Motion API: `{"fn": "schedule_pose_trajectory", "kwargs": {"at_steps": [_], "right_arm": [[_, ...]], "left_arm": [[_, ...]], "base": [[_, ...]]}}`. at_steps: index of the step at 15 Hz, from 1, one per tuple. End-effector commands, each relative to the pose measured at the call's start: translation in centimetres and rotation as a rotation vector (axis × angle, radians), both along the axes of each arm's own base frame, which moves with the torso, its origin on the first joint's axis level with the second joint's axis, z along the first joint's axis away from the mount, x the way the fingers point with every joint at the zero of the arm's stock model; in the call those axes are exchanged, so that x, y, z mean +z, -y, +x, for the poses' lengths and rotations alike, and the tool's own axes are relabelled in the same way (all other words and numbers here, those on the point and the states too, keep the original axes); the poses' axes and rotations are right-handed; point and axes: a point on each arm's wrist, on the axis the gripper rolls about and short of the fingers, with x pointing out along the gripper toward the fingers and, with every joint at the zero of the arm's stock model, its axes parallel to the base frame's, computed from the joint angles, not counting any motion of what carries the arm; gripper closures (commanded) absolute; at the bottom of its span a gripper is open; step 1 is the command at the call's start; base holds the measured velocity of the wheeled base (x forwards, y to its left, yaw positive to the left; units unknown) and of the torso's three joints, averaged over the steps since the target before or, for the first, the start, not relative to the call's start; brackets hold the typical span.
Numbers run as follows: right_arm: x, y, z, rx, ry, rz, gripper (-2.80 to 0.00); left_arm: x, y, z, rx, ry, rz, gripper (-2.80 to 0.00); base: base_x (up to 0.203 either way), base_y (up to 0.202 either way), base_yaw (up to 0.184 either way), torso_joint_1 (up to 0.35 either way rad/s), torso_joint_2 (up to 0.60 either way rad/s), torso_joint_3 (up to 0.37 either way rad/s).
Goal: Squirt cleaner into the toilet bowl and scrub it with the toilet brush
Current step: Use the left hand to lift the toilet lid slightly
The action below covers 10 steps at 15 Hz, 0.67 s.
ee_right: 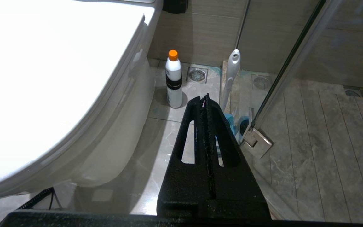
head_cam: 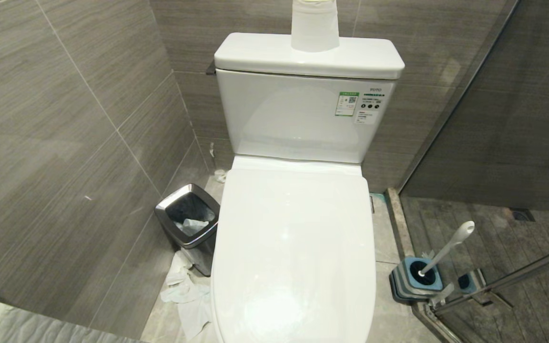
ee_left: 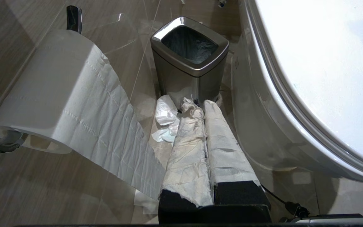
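Waiting: both arms parked low, nothing picked up.
Left gripper: left of the toilet, paper-wrapped fingers pressed together, empty; bin and loose paper roll just ahead could snag it.
Toilet lid: down, hiding the bowl; squirting now would only wet the lid.
Bottle: right of the toilet, orange cap, label unreadable; probably the cleaner.
Right gripper: right of the toilet, jaws closed, empty.
Toilet brush: right of the toilet, leaning in its holder beside the glass door; a careless pull could knock it. Bristles hidden.
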Motion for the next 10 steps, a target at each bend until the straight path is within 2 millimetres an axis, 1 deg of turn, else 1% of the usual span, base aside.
{"fn": "schedule_pose_trajectory", "kwargs": {"at_steps": [1,10], "right_arm": [[-0.67,0.00,0.19,-0.001,-0.024,0.000,0.00],[-0.67,0.00,0.19,-0.001,-0.024,0.000,0.00]], "left_arm": [[0.01,0.00,0.01,0.000,0.000,0.000,0.00],[-0.01,0.00,0.01,0.000,-0.001,0.000,0.00]], "base": [[0.000,0.000,0.000,0.000,0.00,0.000],[0.000,0.000,0.000,0.000,0.00,0.000]]}}
